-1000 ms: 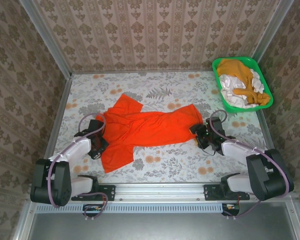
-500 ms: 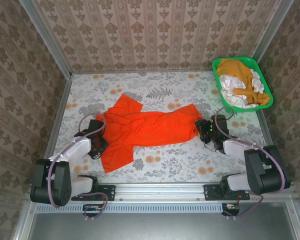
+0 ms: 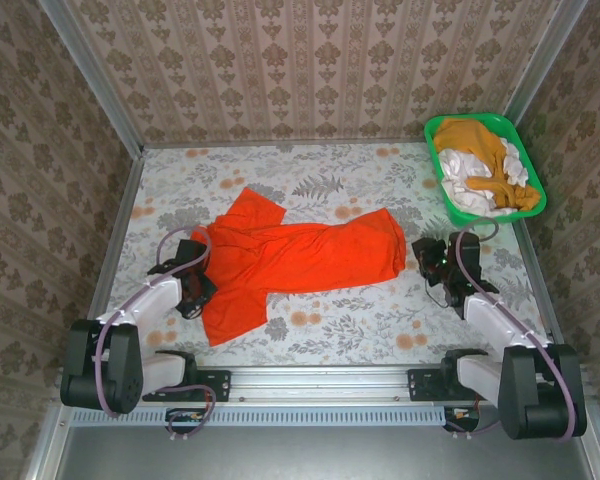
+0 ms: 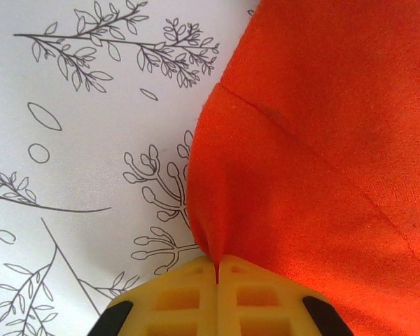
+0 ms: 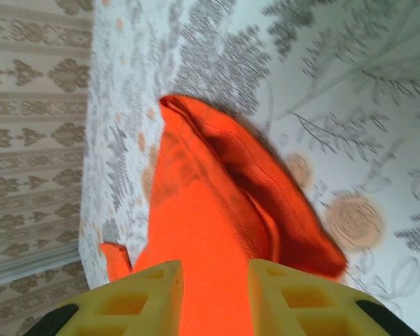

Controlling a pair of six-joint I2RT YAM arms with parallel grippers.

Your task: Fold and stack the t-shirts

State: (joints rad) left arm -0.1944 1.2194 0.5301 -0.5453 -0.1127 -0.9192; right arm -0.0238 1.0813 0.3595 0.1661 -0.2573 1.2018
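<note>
— Where do we see the red-orange t-shirt (image 3: 300, 258)?
— Spread on the middle of the table (image 3: 370, 325). Our left gripper (image 4: 217, 262) is pinched tight on its edge, and from above the cloth runs off toward the gripper's 3 o'clock.
— And our right gripper (image 5: 213, 267)?
— Fingers parted, gripping nothing. The shirt lies just beside it, at its 9 o'clock.

A table (image 3: 320, 330) with a pale surface printed in grey leaves and small orange blossoms fills the floor of the enclosure. Walls (image 3: 310, 70) papered in a beige damask pattern close it in on three sides, framed by metal posts (image 3: 90, 75). An aluminium rail (image 3: 320, 378) runs along the near edge. The light is even.
</note>
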